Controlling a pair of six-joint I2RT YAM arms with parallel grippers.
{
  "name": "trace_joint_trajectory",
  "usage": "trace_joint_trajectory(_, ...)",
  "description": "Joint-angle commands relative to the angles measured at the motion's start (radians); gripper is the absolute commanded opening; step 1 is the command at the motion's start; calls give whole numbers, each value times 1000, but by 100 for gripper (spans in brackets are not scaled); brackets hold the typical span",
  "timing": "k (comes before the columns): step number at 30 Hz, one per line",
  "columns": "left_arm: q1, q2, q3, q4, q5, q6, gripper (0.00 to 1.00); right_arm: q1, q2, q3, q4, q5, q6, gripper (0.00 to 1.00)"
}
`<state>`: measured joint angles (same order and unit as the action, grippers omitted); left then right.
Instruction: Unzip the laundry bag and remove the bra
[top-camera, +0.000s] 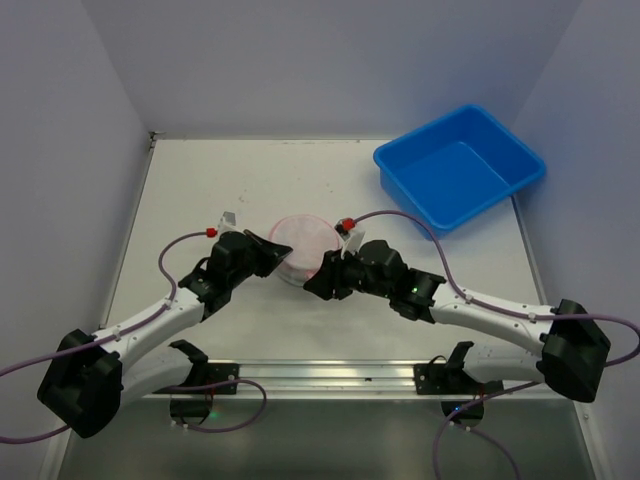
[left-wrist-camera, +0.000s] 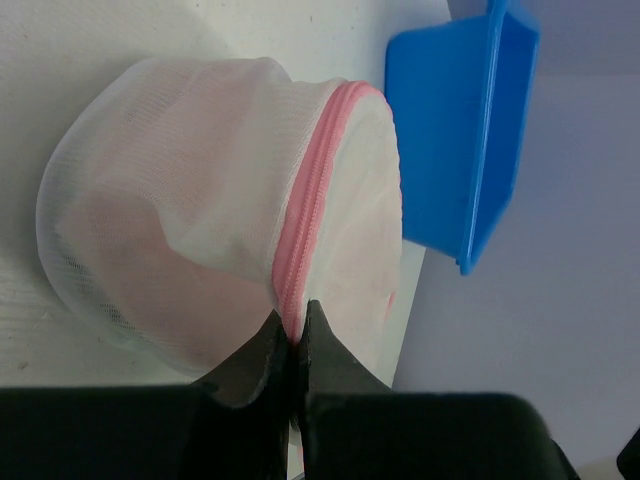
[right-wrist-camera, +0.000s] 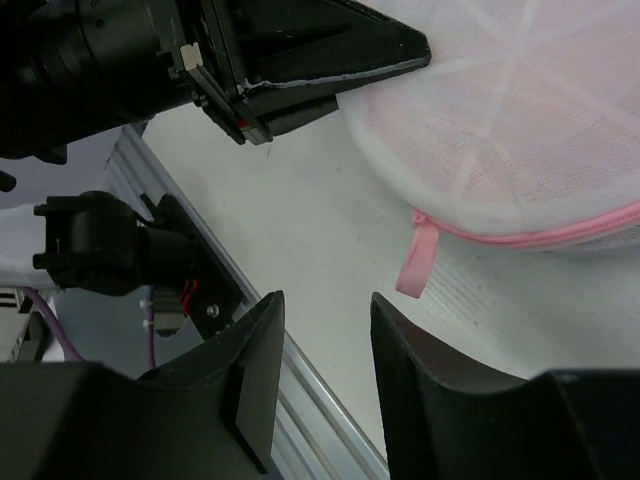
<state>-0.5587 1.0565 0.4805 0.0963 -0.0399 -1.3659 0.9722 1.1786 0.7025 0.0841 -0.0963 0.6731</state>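
The laundry bag (top-camera: 303, 243) is a small round white mesh pouch with pink zipper trim, lying mid-table; pink fabric shows faintly through the mesh. My left gripper (left-wrist-camera: 296, 328) is shut on the bag's pink zipper seam (left-wrist-camera: 305, 215) at its left side. My right gripper (right-wrist-camera: 327, 305) is open just below the bag's right side, its jaws apart a little short of the pink zipper pull tab (right-wrist-camera: 416, 257), which hangs from the seam. In the right wrist view the bag (right-wrist-camera: 510, 130) sits at the upper right, with the left gripper's fingers (right-wrist-camera: 330, 60) touching it. The bra itself is hidden inside.
A blue tub (top-camera: 459, 165) stands at the back right of the table, also in the left wrist view (left-wrist-camera: 465, 130). The metal rail (top-camera: 320, 378) carrying both arm bases runs along the near edge. White walls enclose the table on the left, back and right.
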Motion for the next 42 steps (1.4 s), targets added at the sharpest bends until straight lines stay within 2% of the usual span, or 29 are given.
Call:
trace_joint_trajectory(1,-6,0,36,40,-61,-47,0,17,56,23,126,30,49,41)
trace_joint_trajectory(12,-14,5,41,40,-63,-56,0,16,168,38,163,161,75,45)
trace_joint_trajectory(30,-29,-7,43,43,-63,-73,0,16,234,32,278,263,49,40)
trace_joint_trajectory(36,-30,-6,40,43,-61,-71,0,16,250,38,296,277,25,29)
trace_joint_trajectory(39,-32,-6,38,43,-61,-70,0,16,254,38,298,287,14,20)
trace_joint_trajectory(42,-32,-12,40,33,-67,-58,0,16,250,32,281,299,-3,5)
